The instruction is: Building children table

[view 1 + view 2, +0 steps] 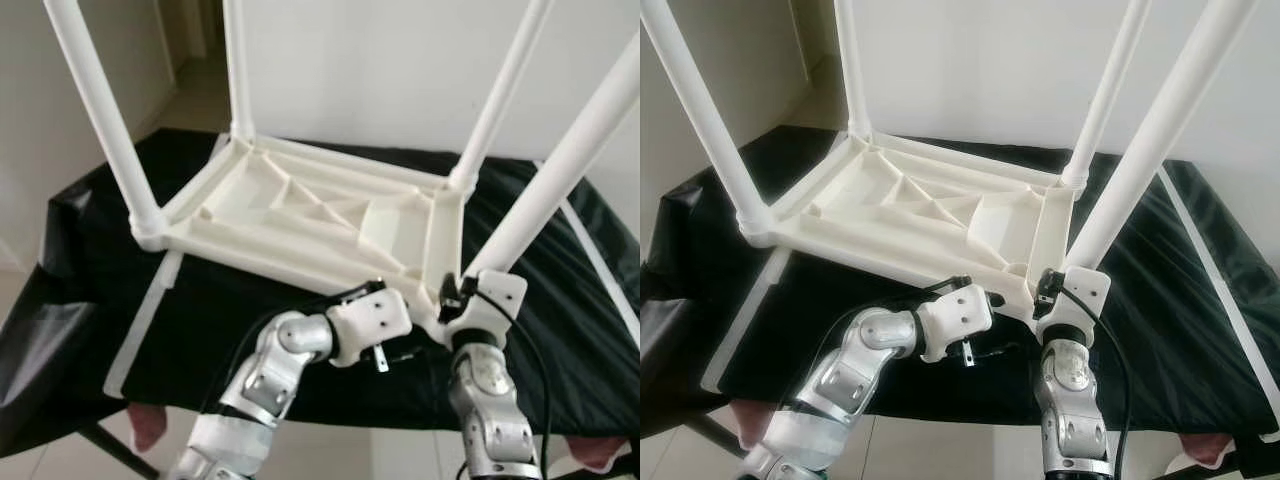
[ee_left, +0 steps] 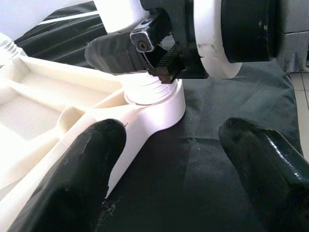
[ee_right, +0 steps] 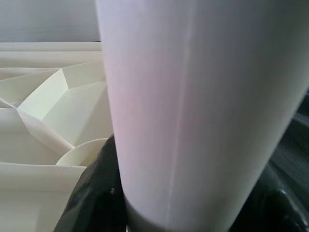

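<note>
The right gripper [image 1: 1052,290] is being clamped on the near leg [image 1: 1150,150] at its socket, likely for seating it; the left gripper [image 2: 169,154], fingers apart, is being held beside the upturned tabletop [image 1: 300,215], all 4 legs up.

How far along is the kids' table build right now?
All four legs stand up from the upturned tabletop on the black cloth. In hand: the right gripper is shut on the near right leg at its socket, with the left gripper open beside that corner. Left: finishing that leg and flipping the table.
</note>
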Robot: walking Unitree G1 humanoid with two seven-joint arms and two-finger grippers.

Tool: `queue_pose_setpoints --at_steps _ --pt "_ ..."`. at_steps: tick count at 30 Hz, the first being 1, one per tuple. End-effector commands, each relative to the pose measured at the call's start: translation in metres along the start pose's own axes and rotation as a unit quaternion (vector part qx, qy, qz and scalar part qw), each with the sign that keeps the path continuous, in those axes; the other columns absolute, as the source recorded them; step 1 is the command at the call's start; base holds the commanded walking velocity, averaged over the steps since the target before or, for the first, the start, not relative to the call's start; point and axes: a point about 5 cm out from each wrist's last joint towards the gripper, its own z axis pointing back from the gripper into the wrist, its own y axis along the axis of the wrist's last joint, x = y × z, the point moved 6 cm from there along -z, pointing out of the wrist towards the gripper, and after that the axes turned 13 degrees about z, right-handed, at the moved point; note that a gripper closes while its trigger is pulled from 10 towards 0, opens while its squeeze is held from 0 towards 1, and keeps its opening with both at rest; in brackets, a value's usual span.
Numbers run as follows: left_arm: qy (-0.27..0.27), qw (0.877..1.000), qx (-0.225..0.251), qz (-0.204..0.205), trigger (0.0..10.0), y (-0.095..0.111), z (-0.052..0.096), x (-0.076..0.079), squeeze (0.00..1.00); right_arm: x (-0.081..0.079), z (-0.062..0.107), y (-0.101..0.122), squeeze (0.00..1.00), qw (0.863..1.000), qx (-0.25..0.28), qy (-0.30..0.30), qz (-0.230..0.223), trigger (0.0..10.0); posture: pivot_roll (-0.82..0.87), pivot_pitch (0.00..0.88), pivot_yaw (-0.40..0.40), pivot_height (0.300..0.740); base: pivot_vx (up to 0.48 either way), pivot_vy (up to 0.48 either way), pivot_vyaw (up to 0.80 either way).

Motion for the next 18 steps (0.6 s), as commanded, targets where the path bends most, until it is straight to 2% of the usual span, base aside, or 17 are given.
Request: queue_pose_setpoints --at_steps 1,2,3,4,7,11,17,18 --pt "0.088 0.996 0.015 -0.001 10.0 0.002 0.002 -0.02 0.0 -0.004 0.004 0.0 0.26 1.0 -0.007 -0.006 -0.019 10.0 0.0 0.0 -0.056 0.74 0.0 0.0 0.0" --pt "0.087 0.996 0.014 -0.001 10.0 0.001 0.002 -0.019 0.0 -0.004 0.004 0.001 0.44 1.0 -0.005 -0.006 -0.018 10.0 0.0 0.0 -0.056 0.74 0.0 0.0 0.0" --pt "0.087 0.996 0.014 -0.001 10.0 0.001 0.002 -0.019 0.0 -0.004 0.004 0.001 0.44 1.0 -0.005 -0.006 -0.018 10.0 0.0 0.0 -0.056 0.74 0.0 0.0 0.0" --pt "0.084 0.996 0.013 -0.003 10.0 0.0 0.002 -0.017 0.0 -0.004 0.003 0.002 1.0 1.0 -0.002 -0.004 -0.019 10.0 0.0 0.0 -0.057 0.74 0.0 0.0 0.0" --pt "0.077 0.997 0.013 -0.004 10.0 -0.001 0.001 -0.012 0.0 -0.002 0.004 0.006 1.0 1.0 0.01 -0.002 -0.014 10.0 0.0 0.0 -0.056 0.74 0.0 0.0 0.0" --pt "0.078 0.997 0.012 -0.005 10.0 0.0 0.0 -0.013 0.0 0.006 0.003 0.01 1.0 1.0 0.023 0.001 -0.01 10.0 0.0 0.0 -0.059 0.74 0.0 0.0 0.0" --pt "0.081 0.997 0.014 -0.005 10.0 0.002 -0.001 -0.015 0.0 0.009 0.001 0.011 1.0 0.999 0.029 0.019 -0.006 10.0 0.0 0.0 -0.06 0.74 0.0 0.0 0.0" --pt "0.081 0.997 0.015 -0.004 10.0 0.002 -0.002 -0.015 0.0 0.008 0.001 0.011 0.04 0.999 0.032 0.034 -0.004 10.0 0.0 0.0 -0.063 0.74 0.0 0.0 0.0"
